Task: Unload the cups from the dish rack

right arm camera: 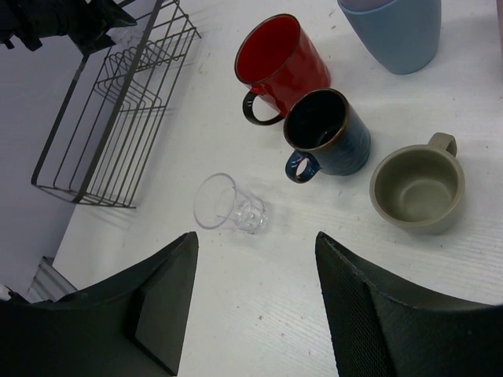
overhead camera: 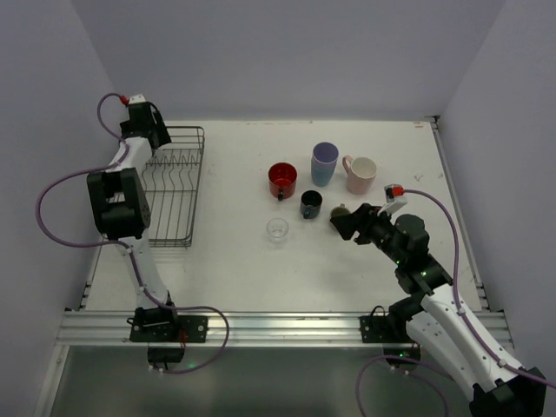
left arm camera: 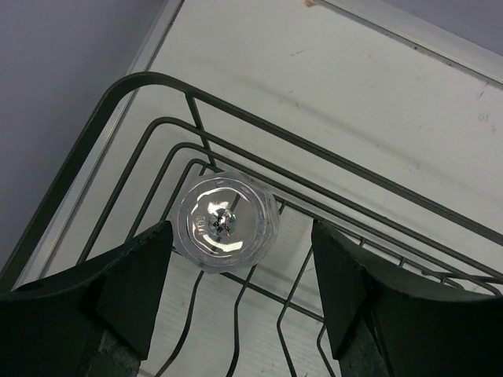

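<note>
I count six cups (overhead camera: 322, 163) on the table (overhead camera: 261, 278). Last clear glass (left arm camera: 226, 220) sits in dish rack (overhead camera: 178, 187) corner; left gripper (left arm camera: 240, 259) spread around it, probably not touching. Right gripper (right arm camera: 255, 259) spread, empty.

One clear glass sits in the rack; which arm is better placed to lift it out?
Left. Its open claw hangs over the clear glass in the dish rack; the right claw is by the olive mug.
</note>
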Tool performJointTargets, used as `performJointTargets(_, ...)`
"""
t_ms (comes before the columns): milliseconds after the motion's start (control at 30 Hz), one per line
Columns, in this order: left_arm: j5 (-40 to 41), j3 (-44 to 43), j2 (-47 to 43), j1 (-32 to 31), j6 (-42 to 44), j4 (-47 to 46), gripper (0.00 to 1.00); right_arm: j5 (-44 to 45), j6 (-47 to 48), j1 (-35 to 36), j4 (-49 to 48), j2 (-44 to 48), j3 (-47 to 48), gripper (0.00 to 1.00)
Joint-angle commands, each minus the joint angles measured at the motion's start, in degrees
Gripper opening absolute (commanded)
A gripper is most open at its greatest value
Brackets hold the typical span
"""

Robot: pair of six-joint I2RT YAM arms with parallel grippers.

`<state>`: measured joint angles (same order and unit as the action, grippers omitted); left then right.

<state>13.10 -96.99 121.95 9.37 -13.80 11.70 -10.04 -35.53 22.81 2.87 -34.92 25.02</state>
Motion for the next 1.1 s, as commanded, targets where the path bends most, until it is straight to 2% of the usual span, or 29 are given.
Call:
performJointTargets(0, 1.1, -3.8, 1.0, 0.7, 1.9, 0.2, 0.75, -1.1, 0.6, 0.0, -2.5, -0.4, 0.1, 0.64)
performJointTargets(167, 1.6, -5.7, 3.1, 1.0, 1.8, 0.6, 0.73, -1.5, 0.7, 0.0, -2.5, -0.9, -0.1, 0.64)
performJointTargets(267, 1.5, -5.9, 3.7, 1.2, 1.9, 0.3, 0.68, -1.4, 0.6, 0.0, -2.5, -1.2, -0.2, 0.64)
performJointTargets(367, 1.8, -5.2, 3.8, 1.3, 2.1, 0.0, 0.53, -1.2, 0.7, 0.0, -2.5, -1.4, -0.1, 0.64)
performJointTargets(433, 2.2, -5.0, 3.7, 1.4, 2.0, -0.3, 0.47, -1.1, 0.7, 0.0, -2.5, -1.6, 0.0, 0.64)
performJointTargets(467, 2.4, -4.5, 3.6, 1.4, 2.0, -0.4, 0.38, -0.9, 0.7, 0.0, -2.5, -1.6, 0.0, 0.64)
performJointTargets(567, 2.5, -3.9, 2.5, 1.4, 1.9, -0.9, 0.22, -0.9, 0.7, 0.0, -2.5, -1.5, 0.2, 0.64)
performJointTargets(600, 2.2, -3.1, 1.9, 1.4, 1.9, -1.2, 0.14, -1.0, 0.7, 0.0, -2.5, -1.5, 0.2, 0.64)
performJointTargets(700, 0.6, -1.8, -1.2, 1.4, 1.1, -2.3, 0.06, -1.3, 0.5, 0.0, -2.4, -0.8, 0.6, 0.64)
performJointTargets(933, -7.4, 3.2, -11.0, 1.4, -5.5, -4.5, 0.01, -6.1, -2.5, 0.0, -2.5, 0.6, 2.1, 0.71)
performJointTargets(1067, -12.5, 10.0, -18.5, 1.3, -11.2, -6.7, 0.00, -9.1, -5.1, 0.0, -4.7, 1.4, 2.2, 0.76)
